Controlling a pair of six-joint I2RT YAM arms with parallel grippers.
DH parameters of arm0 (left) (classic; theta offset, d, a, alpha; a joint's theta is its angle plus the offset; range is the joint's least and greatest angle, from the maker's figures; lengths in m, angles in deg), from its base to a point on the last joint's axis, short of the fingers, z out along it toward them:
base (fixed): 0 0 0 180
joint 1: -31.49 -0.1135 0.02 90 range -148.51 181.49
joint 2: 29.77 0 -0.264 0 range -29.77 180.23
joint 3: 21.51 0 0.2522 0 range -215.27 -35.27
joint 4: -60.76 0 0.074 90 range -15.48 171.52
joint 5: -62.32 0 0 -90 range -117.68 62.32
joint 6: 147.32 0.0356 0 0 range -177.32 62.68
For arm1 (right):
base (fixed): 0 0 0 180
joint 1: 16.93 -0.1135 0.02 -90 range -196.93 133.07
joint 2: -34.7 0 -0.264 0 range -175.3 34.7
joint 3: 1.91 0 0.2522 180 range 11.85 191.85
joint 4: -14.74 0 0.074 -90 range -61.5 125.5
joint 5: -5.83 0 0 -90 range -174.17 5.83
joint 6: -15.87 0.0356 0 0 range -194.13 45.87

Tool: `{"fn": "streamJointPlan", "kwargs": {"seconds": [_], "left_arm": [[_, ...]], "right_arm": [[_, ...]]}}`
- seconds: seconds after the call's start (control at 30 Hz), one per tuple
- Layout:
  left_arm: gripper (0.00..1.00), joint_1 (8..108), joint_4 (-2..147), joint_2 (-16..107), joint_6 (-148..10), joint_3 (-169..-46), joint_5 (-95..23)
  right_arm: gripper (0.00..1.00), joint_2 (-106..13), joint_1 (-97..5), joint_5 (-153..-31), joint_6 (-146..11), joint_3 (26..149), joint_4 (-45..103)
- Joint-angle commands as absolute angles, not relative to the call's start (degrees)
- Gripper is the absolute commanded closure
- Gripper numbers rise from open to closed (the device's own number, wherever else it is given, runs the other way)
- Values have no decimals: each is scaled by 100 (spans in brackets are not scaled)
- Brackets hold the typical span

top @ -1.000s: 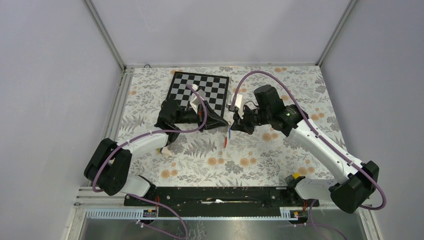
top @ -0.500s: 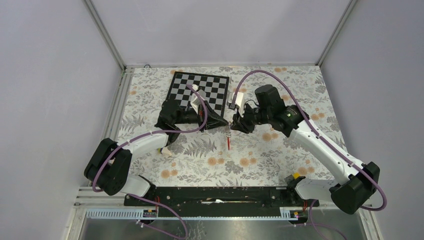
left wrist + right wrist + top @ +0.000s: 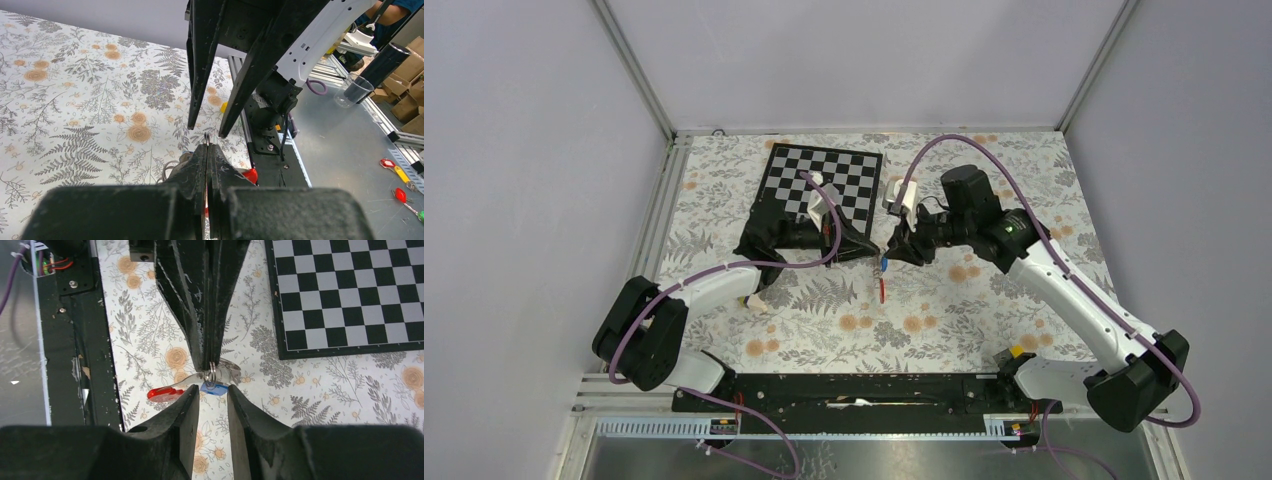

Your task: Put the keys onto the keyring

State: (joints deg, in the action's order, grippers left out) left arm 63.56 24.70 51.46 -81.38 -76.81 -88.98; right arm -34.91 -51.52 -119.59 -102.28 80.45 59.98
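From the top camera the meeting point of the two arms is too small to read, and the dark metal key itself cannot be made out in any view. The blue tag and the red end of the keys show. The left wrist camera has most of the strap hidden behind its own black housing, leaving a sliver of red beside it.

The left fingers are pressed together, pinching a small metal ring at their very tips. That ring belongs to the keyring, whose red end sticks out to one side and whose grey loop curls out to the other. The whole piece is held up off the tabletop.

The right fingers stand apart with a clear gap. The blue tag hangs from the ring just beyond that gap. Whether either tip touches the tag cannot be told.

All of this sits just off the corner of the chessboard that lies nearest the right arm, on the side toward the arm bases. The left fingers reach in along the chessboard's near edge.

Counted, there are one chessboard, one blue tag, one red-and-grey keyring and two pairs of fingers.
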Motion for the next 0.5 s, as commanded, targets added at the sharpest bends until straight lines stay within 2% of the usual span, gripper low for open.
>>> {"fn": "streamJointPlan", "kwargs": {"seconds": [0.0, 0.47], "left_arm": [[100, 6357, 2315, 5062, -7932, -7684, -9044], [100, 6382, 2190, 5048, -7982, -7667, -9149]], "right_arm": [[66, -3605, -5128, -12518, -10193, 8379, 6127], [70, -3773, -5128, -12558, -10208, 8243, 5998]]}}
